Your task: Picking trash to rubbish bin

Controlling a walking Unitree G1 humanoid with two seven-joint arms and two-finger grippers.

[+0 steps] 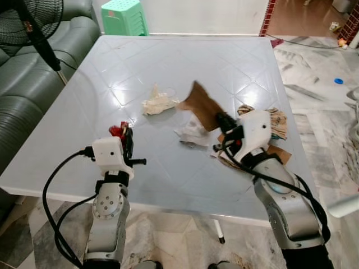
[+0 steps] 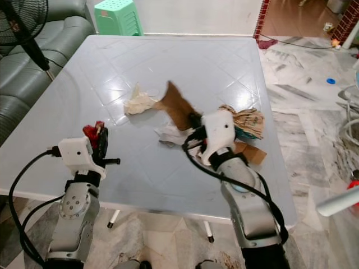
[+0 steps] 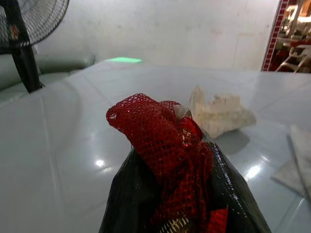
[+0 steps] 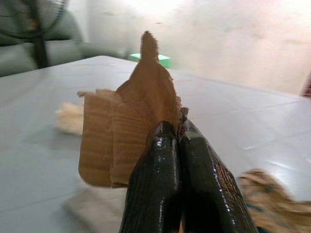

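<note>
Above the glossy table [image 1: 168, 61], right hand [image 1: 221, 119] pinches torn cardboard [image 1: 201, 105]; left hand [image 1: 127, 137] grips red mesh [image 3: 163, 141].

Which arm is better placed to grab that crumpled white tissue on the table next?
Neither is free: the left claw is shut on red netting, the right claw on torn cardboard. Once emptied, probably the right, since the tissue lies nearer it.

Left end effector [image 1: 128, 136] clamped; right end effector [image 1: 222, 120] clamped.
</note>
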